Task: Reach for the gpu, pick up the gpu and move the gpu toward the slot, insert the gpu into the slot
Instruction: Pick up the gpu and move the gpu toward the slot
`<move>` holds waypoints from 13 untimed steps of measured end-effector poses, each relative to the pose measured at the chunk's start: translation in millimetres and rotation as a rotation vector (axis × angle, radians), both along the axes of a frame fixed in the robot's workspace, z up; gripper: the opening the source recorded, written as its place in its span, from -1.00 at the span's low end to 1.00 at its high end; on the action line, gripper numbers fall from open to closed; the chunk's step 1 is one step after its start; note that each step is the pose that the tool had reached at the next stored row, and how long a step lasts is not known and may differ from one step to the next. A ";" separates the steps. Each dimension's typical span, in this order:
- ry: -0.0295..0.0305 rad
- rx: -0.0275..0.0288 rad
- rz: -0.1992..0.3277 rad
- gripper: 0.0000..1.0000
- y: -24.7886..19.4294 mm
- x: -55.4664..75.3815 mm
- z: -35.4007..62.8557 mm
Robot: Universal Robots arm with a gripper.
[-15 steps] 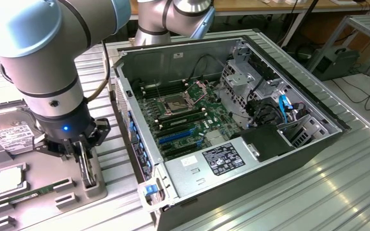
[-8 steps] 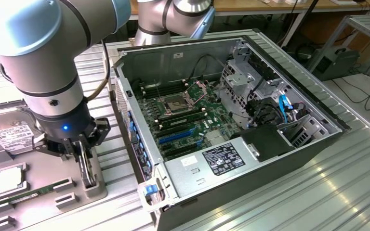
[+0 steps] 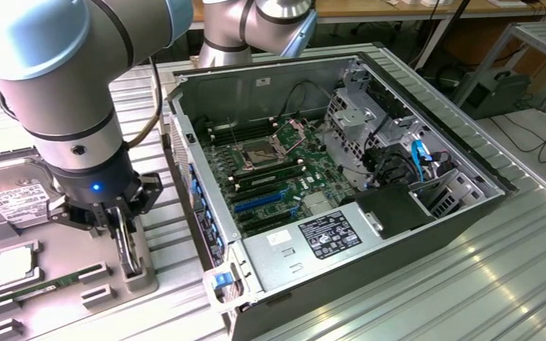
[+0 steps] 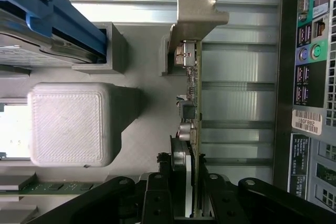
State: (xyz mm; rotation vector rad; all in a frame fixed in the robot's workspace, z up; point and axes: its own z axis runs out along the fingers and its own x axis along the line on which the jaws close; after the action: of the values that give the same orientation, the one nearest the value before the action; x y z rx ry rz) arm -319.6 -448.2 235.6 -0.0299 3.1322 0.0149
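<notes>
Gpu [image 4: 193, 103], a thin dark circuit card with silver bracket, stands edgewise in a grey plastic holder [image 3: 65, 249] at the exterior view's left, pinched by the black gripper [image 4: 189, 174]; an off-centre pinch could tilt it.

Exterior view: high, oblique, down on open computer case [image 3: 254, 85] and arm [image 3: 55, 92]. Wrist view: close, along gripper [image 4: 191, 182]. Shared: card [image 4: 195, 103], grey stand [image 3: 145, 280].

Bright, even light; glare on ribbed table [image 3: 482, 277]; soft shadows inside pc case [image 3: 254, 92].
</notes>
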 end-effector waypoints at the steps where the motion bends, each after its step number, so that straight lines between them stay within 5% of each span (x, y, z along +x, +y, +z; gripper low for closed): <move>1: 0.0000 0.0000 0.000 -0.44 0.0 0.0 0.2; 13: 0.0000 -0.0001 0.000 -0.44 0.0 0.0 3.3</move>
State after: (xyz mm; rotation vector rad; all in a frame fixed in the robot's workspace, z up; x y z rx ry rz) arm -319.6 -448.2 238.9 -0.0299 3.1322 0.0148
